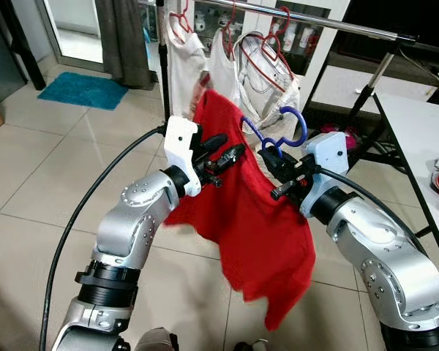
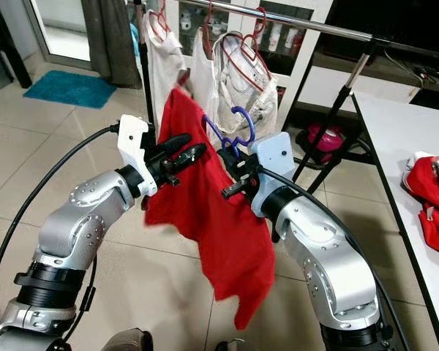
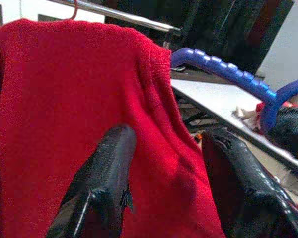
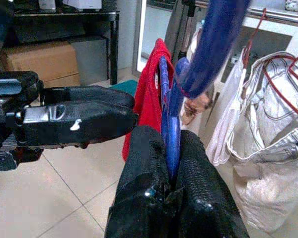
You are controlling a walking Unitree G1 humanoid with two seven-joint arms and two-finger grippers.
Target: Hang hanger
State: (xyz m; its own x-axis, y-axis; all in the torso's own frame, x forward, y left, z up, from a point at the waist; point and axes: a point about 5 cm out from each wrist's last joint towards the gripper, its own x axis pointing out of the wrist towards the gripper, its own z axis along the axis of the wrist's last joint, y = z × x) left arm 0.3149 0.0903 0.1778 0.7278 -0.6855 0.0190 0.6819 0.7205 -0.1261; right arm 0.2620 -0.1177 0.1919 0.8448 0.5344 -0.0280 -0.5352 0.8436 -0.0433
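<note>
Right wrist view: right hand (image 4: 171, 163) clamps blue hanger (image 4: 170, 124); left hand (image 3: 174, 163) spread at red shirt (image 3: 64, 99).

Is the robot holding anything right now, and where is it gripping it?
The right tool is shut on the blue hanger, low on its neck. The left tool is open around the red shirt.

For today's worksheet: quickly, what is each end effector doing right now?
Left end effector: open, against the red shirt.
Right end effector: closed on the blue hanger.
</note>
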